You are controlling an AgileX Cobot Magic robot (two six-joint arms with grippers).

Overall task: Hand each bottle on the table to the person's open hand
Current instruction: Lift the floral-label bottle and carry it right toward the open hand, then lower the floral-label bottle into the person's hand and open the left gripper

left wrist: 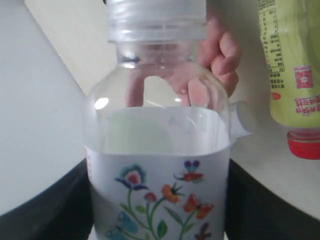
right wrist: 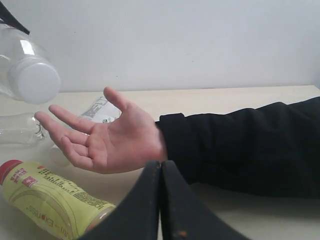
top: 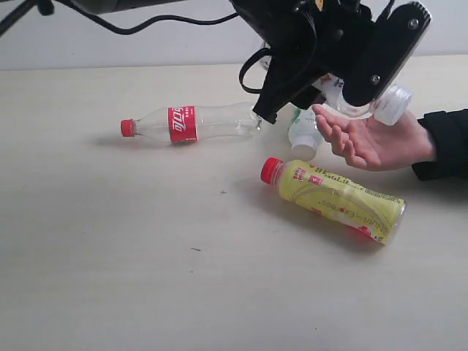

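Observation:
My left gripper [left wrist: 159, 200] is shut on the white floral-labelled bottle [left wrist: 160, 165], its black fingers [left wrist: 42, 205] pressing both sides. In the exterior view this bottle [top: 380, 104] hangs tilted, cap to the right, just above the person's open hand [top: 369, 139], palm up at the right. Three bottles lie on the table [top: 110, 256]: the clear one with red cap and label [top: 191, 123], the yellow one [top: 336, 199], and the white-green one [top: 305, 135] behind the fingers. My right gripper [right wrist: 161, 170] is shut on nothing, raised in front of the hand [right wrist: 107, 140].
The person's black sleeve [top: 444, 142] rests on the table at the right edge. A black cable [top: 146, 25] runs along the top behind the left arm. A pale wall stands behind the table's far edge.

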